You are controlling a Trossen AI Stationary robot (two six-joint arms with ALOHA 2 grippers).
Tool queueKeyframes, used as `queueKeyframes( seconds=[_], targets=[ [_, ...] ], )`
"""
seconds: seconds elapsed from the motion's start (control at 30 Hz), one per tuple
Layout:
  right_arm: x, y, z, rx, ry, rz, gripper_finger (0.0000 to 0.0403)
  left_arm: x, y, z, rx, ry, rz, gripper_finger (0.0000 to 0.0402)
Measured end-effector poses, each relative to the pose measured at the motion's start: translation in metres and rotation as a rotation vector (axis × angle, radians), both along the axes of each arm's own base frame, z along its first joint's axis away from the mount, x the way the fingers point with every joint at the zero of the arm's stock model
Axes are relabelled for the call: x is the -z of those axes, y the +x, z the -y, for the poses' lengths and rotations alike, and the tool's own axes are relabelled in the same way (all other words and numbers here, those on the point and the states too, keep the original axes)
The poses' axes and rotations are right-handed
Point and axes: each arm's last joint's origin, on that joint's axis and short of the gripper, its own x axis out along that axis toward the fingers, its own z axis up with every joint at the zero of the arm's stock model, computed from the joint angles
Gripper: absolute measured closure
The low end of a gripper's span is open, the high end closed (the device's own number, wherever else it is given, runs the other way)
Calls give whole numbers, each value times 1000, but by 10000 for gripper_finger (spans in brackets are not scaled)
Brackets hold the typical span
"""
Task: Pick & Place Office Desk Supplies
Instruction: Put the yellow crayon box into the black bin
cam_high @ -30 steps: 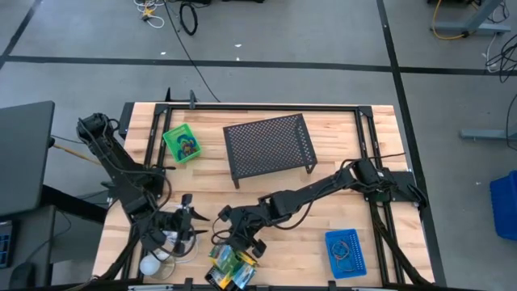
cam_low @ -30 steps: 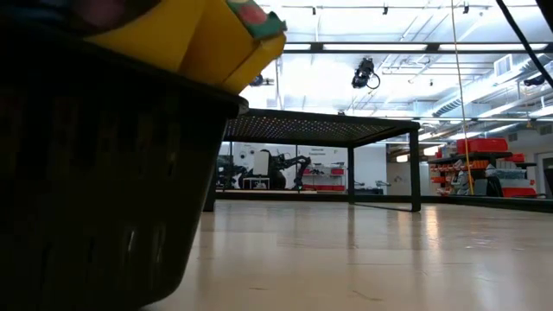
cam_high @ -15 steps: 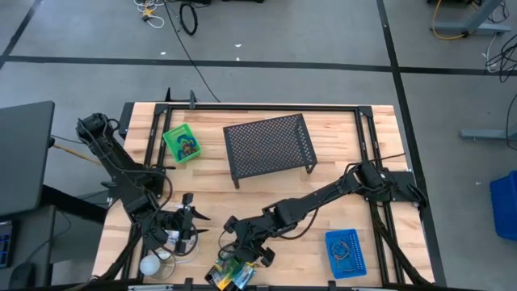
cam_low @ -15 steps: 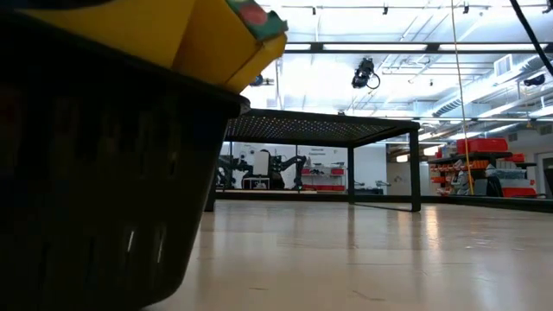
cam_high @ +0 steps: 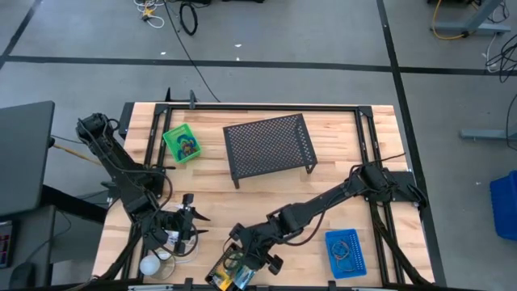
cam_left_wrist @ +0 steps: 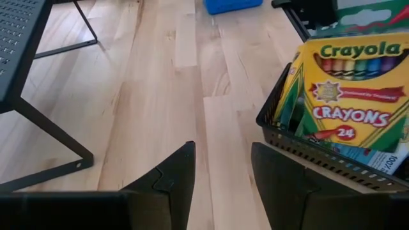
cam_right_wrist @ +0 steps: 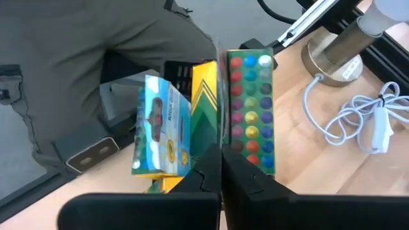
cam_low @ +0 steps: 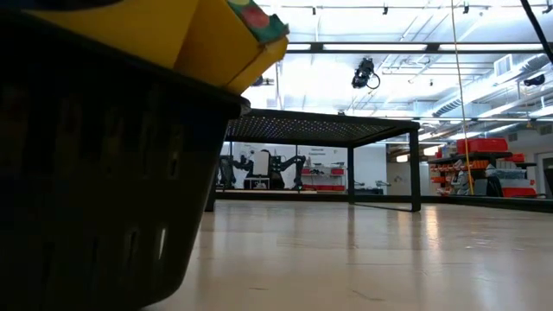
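The right gripper (cam_high: 257, 260), fingers together on a thin clear item, is setting it into the black tray (cam_high: 229, 275) of crayon boxes (cam_left_wrist: 350, 89) at the tabletop's (cam_high: 266, 202) near edge — next likely releasing the item — while the left gripper (cam_high: 187, 225) is waiting, fingers apart.

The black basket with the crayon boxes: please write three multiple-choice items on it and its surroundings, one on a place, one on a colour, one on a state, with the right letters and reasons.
1. Where does the black basket stand?
A. at the table's near edge, between the arms
B. on the mesh shelf
C. inside the blue tray

2. What colour is the tray near the table's far left corner?
A. red
B. green
C. white

3. How are the right gripper's fingers?
A. wide open
B. shut
C. clamped on the cable

Answers:
1 A: the high view shows it at the near edge, by the right gripper.
2 B: the green tray lies beside the mesh shelf.
3 B: the right wrist view shows the fingers closed on a thin clear item, the white cable lying apart.
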Motion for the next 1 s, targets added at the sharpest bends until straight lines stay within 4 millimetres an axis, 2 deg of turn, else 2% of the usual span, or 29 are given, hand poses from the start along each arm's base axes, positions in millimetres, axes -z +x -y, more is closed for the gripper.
queueKeyframes(
  seconds=[0.53, 1.0],
  targets=[
    [3, -1, -1, -50, 36, -37, 403, 1, 0, -1, 3, 13, -4, 240],
    [3, 0, -2, 34, -33, 6, 384, 1, 0, -1, 3, 13, -5, 240]
  ],
)
